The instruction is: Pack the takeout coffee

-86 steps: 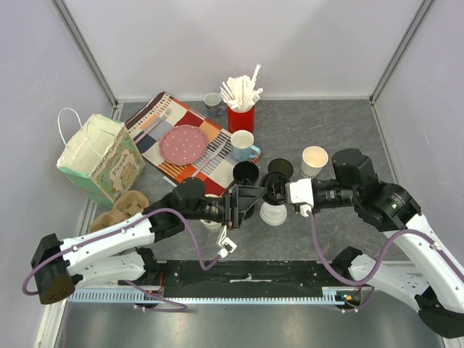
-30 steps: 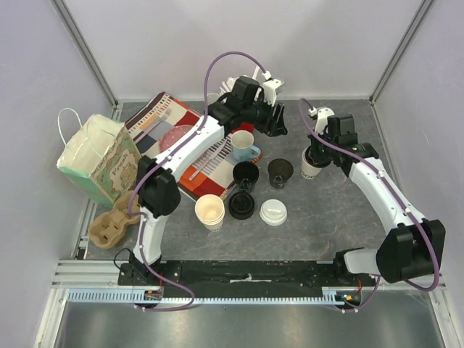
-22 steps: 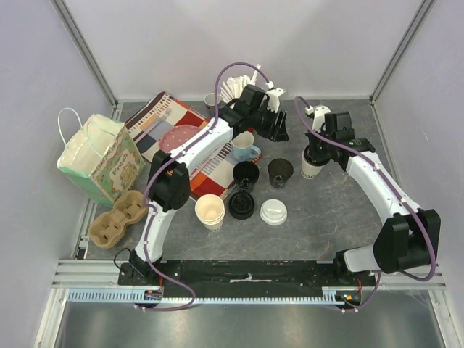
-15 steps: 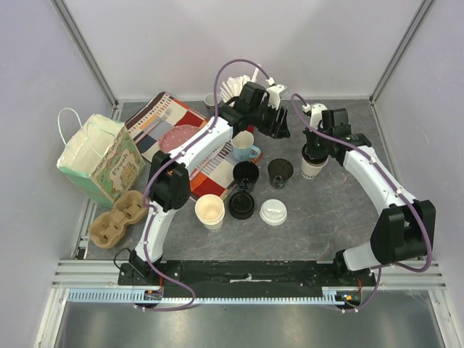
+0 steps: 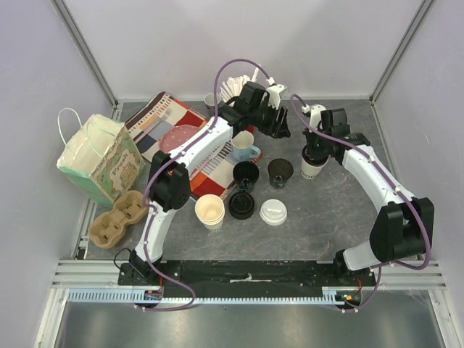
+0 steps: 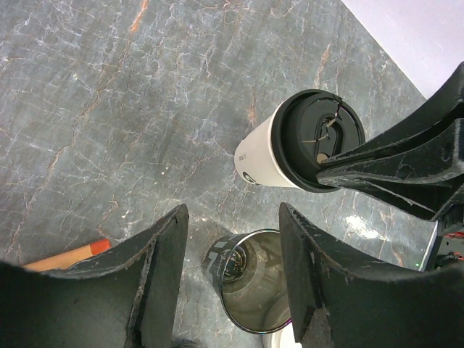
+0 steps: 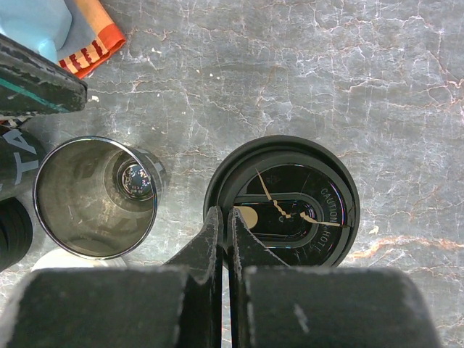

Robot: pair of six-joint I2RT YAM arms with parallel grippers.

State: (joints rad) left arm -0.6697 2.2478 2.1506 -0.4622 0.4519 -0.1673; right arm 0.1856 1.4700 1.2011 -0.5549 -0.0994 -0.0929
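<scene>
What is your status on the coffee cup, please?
Right gripper, jaws shut, tips at rim of black-lidded paper cup. Left gripper, jaws open, empty. Empty shiny tumbler close beside cup, apart.

L arm (image 5: pixel 194 150) stretched far fwd, wrist at rear centre, L gripper (image 6: pixel 232 216) jaws apart. R arm (image 5: pixel 378 183) arced fwd, elbow out right; R gripper (image 7: pixel 225 217) points down, jaws pressed together. Grippers near each other.

The black lid (image 7: pixel 290 206) bears raised lettering "CAUTION HOT" near its 3 o'clock edge. A dark vessel (image 7: pixel 10 156) at 9 o'clock shows sideways white letters "TA". Small print on the paper cup (image 6: pixel 257 152) is unreadable.
</scene>
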